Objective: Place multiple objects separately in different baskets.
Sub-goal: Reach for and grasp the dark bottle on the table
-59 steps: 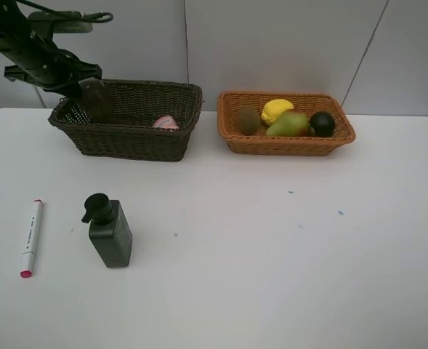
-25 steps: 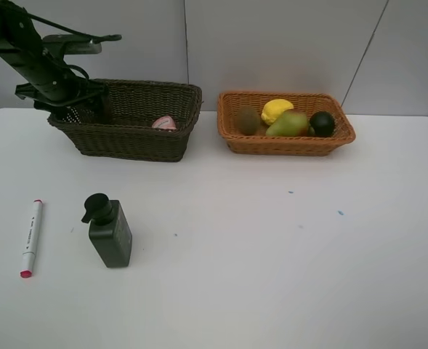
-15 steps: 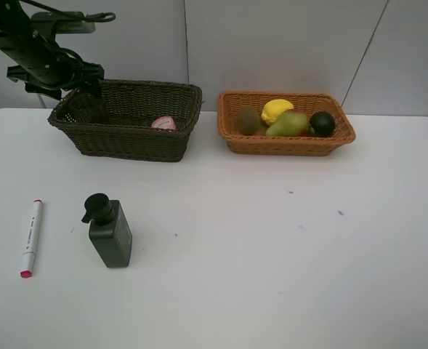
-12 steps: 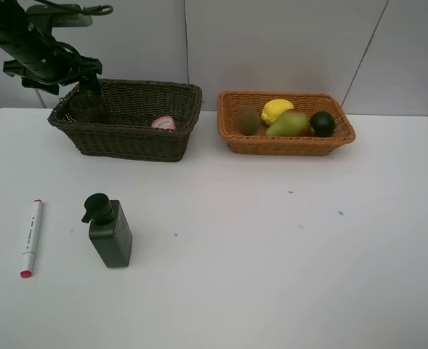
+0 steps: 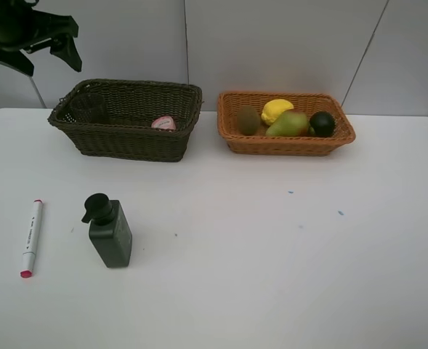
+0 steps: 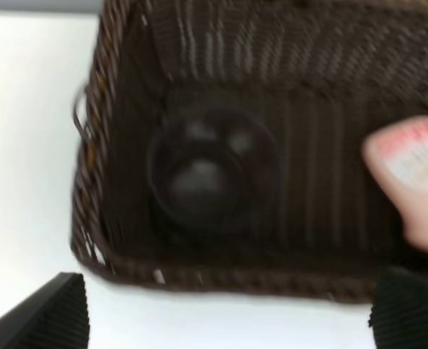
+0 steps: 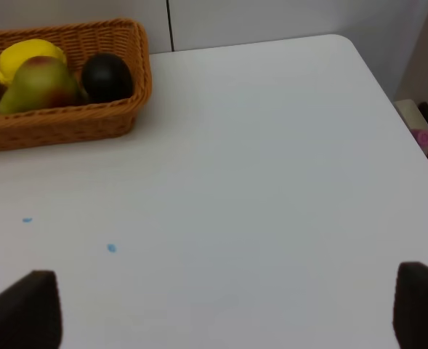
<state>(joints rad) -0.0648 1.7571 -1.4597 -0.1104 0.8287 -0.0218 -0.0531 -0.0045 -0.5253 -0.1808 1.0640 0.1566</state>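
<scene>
From the exterior high camera, the white table [image 5: 286, 262] carried two baskets side by side along its far edge, with a small gap between them. The dark brown basket [image 5: 126, 142] held one pink bottle [image 5: 164, 123] against its right end. The orange-tan basket [image 5: 286, 145] held four fruits: one brown kiwi [image 5: 248, 119], one yellow lemon [image 5: 277, 110], one green-red pear [image 5: 288, 123] and one dark green round fruit [image 5: 322, 123].

One white marker [image 5: 30, 238] lay close to the table's left edge. Its long axis ran almost from far to near, and its red tip pointed to the near edge. One dark pump bottle [image 5: 110, 233] was just right of it, apart from it, with the pump head toward the far left. The middle and the right of the table were wide and bare.

The left gripper [image 5: 48, 54] hung high above the far left corner of the brown basket, its jaws spread and holding nothing.

In the left wrist view, which was blurred, the left gripper [image 6: 228, 313] stood wide open over the brown basket [image 6: 199, 278]. One translucent mauve cup [image 6: 212, 169] sat on the basket floor, well apart from the pink bottle [image 6: 410, 171].

In the right wrist view, the right gripper [image 7: 221, 309] was spread wide with nothing between its fingers. It was over bare table [image 7: 272, 145], well short of the table's far corner. The end of the orange-tan basket [image 7: 68, 125] showed the lemon [image 7: 28, 54], the pear [image 7: 35, 83] and the dark fruit [image 7: 106, 77].
</scene>
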